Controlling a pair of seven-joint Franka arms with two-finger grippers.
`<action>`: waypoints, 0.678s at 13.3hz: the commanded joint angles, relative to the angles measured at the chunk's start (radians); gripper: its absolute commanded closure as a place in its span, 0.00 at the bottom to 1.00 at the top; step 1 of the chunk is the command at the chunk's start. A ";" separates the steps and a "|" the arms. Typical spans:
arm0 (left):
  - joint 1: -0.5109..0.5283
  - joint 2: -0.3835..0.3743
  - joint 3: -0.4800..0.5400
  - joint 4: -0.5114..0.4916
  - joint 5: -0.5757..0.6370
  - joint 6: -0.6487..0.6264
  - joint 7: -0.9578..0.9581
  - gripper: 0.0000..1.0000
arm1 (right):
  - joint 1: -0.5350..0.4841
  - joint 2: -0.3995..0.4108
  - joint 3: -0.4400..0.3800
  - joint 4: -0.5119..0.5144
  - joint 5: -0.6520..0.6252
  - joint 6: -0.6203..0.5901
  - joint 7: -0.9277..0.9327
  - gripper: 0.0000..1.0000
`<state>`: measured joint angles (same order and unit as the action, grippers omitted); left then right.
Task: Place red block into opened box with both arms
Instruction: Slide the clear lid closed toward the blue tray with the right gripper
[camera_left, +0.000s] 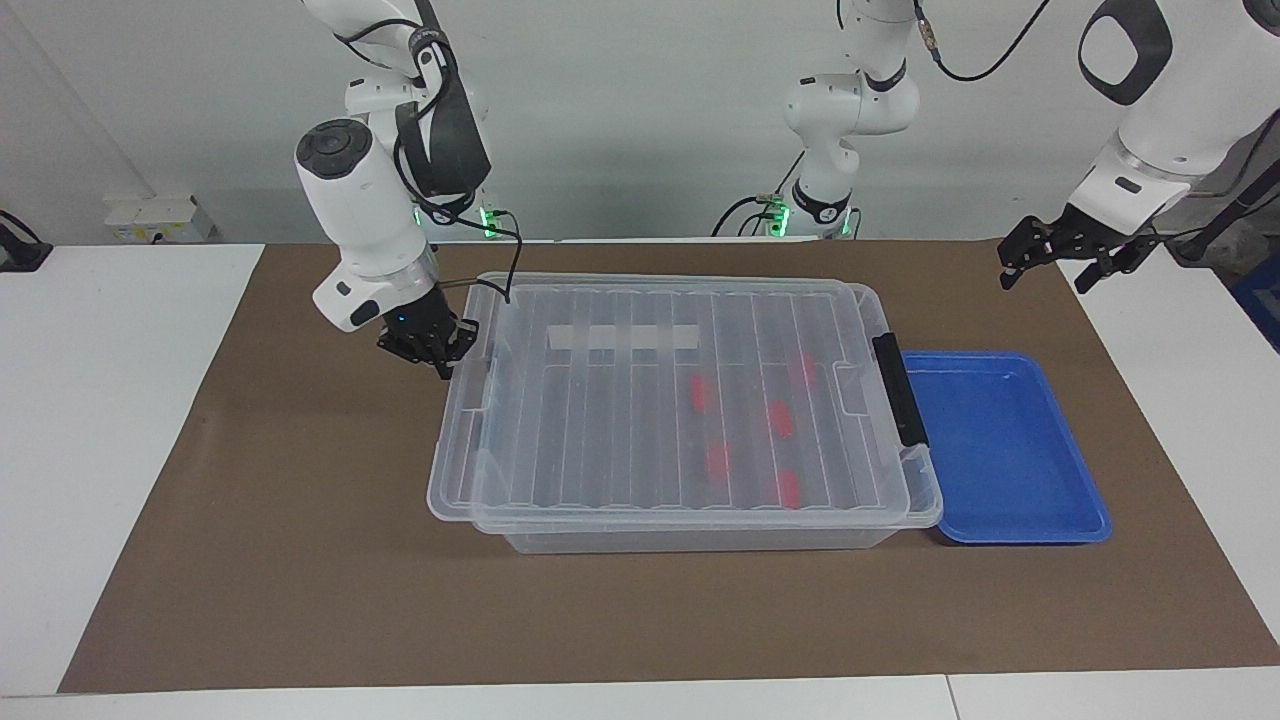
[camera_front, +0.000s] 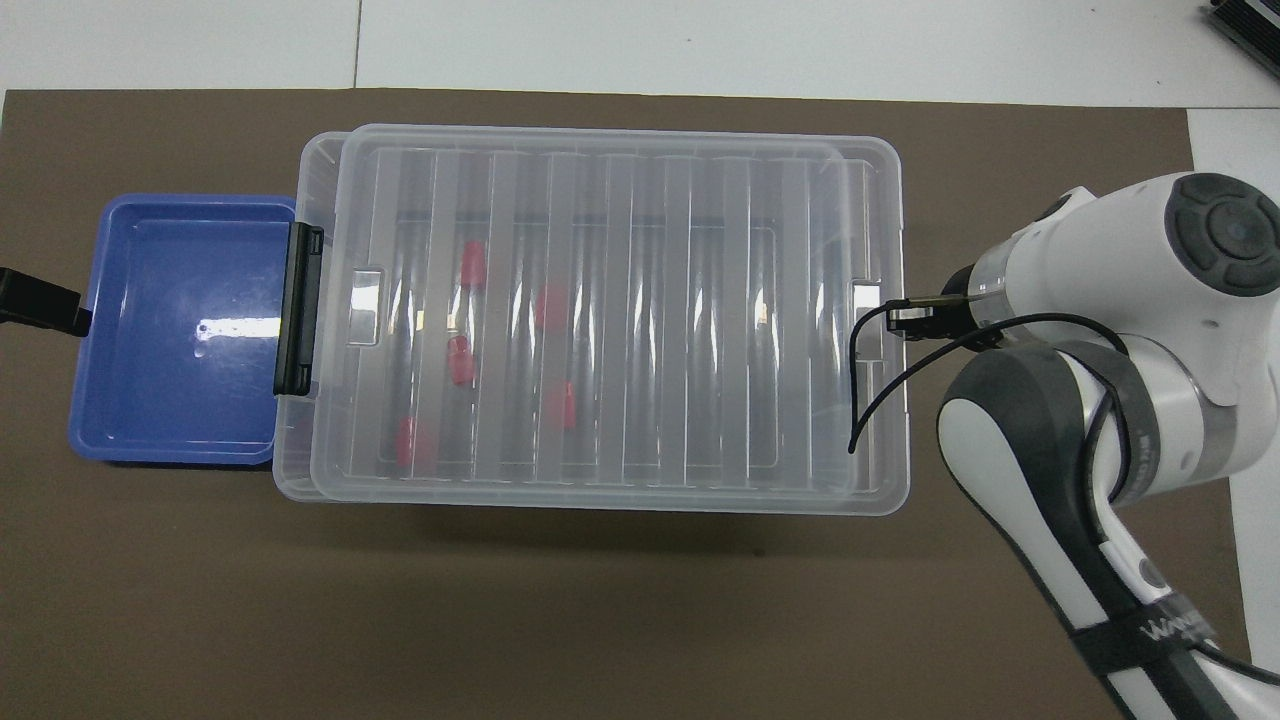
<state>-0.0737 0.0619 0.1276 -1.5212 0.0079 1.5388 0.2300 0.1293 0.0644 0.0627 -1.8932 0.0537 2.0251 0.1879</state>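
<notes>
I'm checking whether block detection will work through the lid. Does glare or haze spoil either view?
Overhead view: white glare streaks run along the lid ribs and a bright patch sits on the blue tray; the red blocks show only as hazy pink shapes. Facing view: less glare, but the blocks are still blurred through the ribs; the box casts a soft shadow on the mat.

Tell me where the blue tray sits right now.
The blue tray lies empty on the brown mat at the left arm's end of the table, right beside the box, next to its black end clip.
</notes>
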 joint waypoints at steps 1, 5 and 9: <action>-0.015 0.001 0.001 0.019 0.029 -0.034 -0.011 0.00 | 0.019 -0.020 0.002 -0.018 0.018 0.001 0.025 1.00; -0.046 -0.008 0.001 0.006 0.026 -0.026 -0.015 0.00 | 0.030 -0.020 0.002 -0.018 0.018 0.006 0.028 1.00; -0.038 -0.020 0.003 -0.011 0.024 -0.020 -0.021 0.00 | 0.030 -0.018 0.002 -0.017 0.018 0.007 0.027 1.00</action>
<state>-0.1044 0.0614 0.1229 -1.5212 0.0091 1.5316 0.2237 0.1562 0.0639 0.0628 -1.8932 0.0547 2.0252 0.1948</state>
